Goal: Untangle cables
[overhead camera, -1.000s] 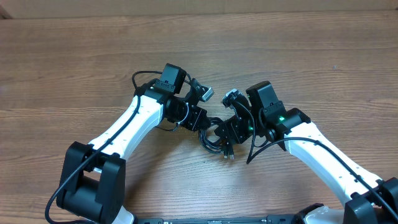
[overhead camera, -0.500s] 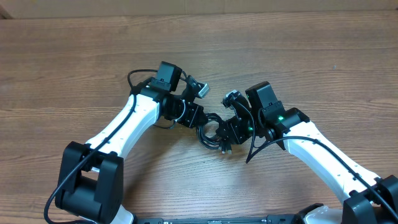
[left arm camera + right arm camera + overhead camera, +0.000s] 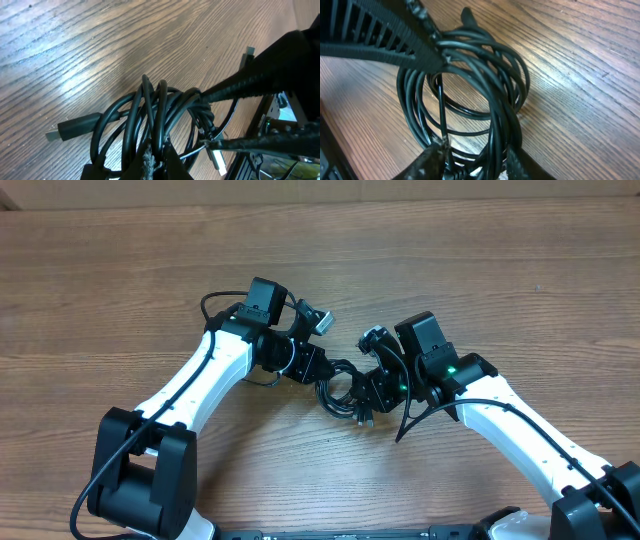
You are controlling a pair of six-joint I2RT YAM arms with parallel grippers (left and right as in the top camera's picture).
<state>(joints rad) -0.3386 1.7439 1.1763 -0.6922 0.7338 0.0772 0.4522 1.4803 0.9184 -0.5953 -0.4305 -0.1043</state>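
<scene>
At the middle of the wood-grain tabletop (image 3: 120,280), the round coil of thin, glossy black cables (image 3: 343,392) sits between the two arms. The white left arm (image 3: 215,370) has drawn slightly left and far since a second ago, taking the coil with it. The left fingers (image 3: 175,167) are clamped together on the strands, while the right fingers (image 3: 432,160) stand apart astride several loops.

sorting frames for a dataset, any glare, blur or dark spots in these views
Overhead: even soft light, no glare on the table, cables a dark clump. Left wrist: bright sheen on the wood left of the coil, left gripper's fingers blurred at the bottom. Right wrist: coil sharp, right gripper's fingers soft at the bottom edge.
</scene>
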